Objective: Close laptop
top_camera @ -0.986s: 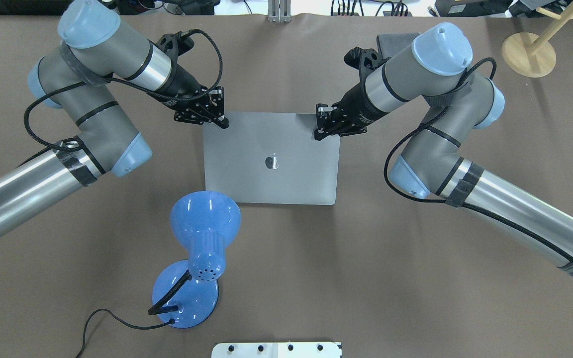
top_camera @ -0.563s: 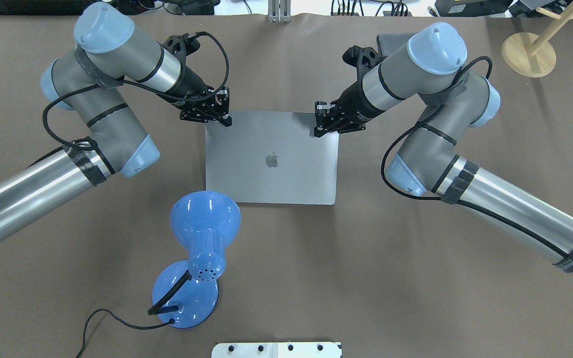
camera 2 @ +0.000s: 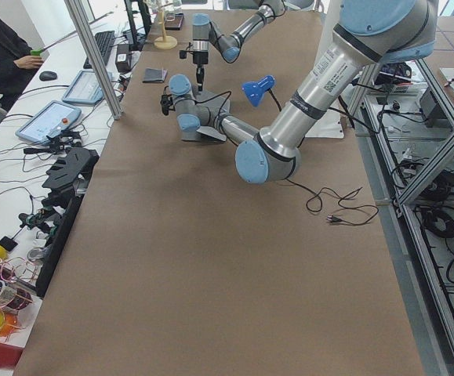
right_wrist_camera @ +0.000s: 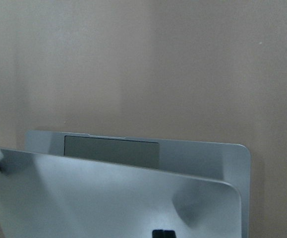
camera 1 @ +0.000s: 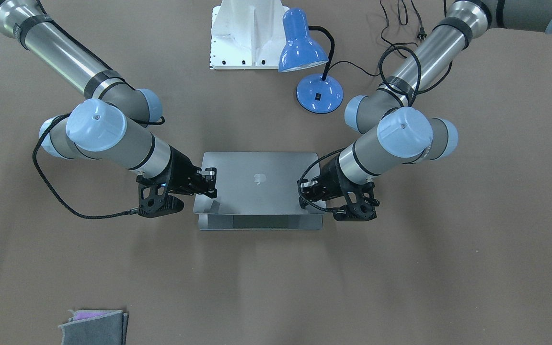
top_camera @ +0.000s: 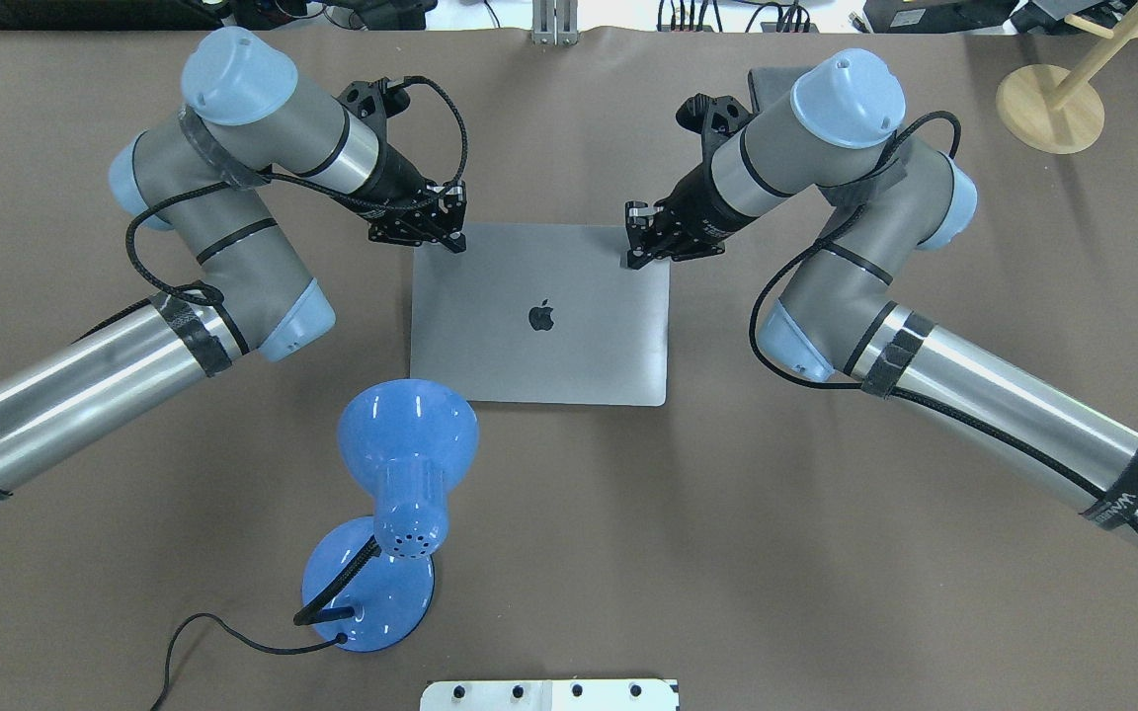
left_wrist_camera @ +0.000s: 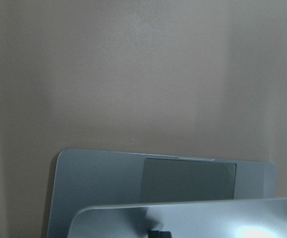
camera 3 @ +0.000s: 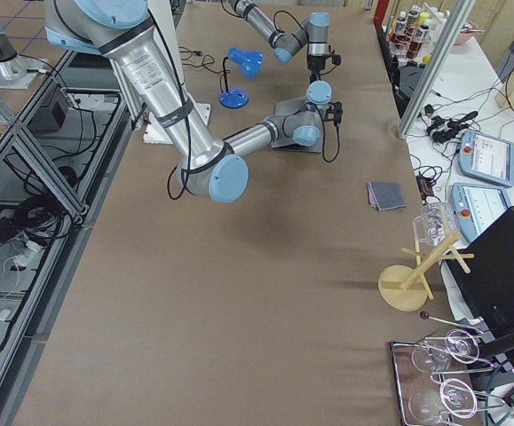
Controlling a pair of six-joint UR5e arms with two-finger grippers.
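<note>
As they angle inward from opposite sides, left gripper (top_camera: 454,242) and right gripper (top_camera: 634,255) touch laptop (top_camera: 539,351); both are shut.

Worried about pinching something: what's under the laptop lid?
Under the lid of the slim grey metal laptop, only the base's front strip with dark trackpad shows. Keyboard and screen are covered.

The lamp (top_camera: 406,434) stands near the laptop's (top_camera: 539,316) left corner on the robot's side, so that way is tight. The left gripper (top_camera: 452,219) and right gripper (top_camera: 636,237) sit at the lid's 2 far corners, with room between them. Past the laptop the table (camera 1: 400,268) is wide; a cloth (camera 1: 94,326) lies far off.
</note>
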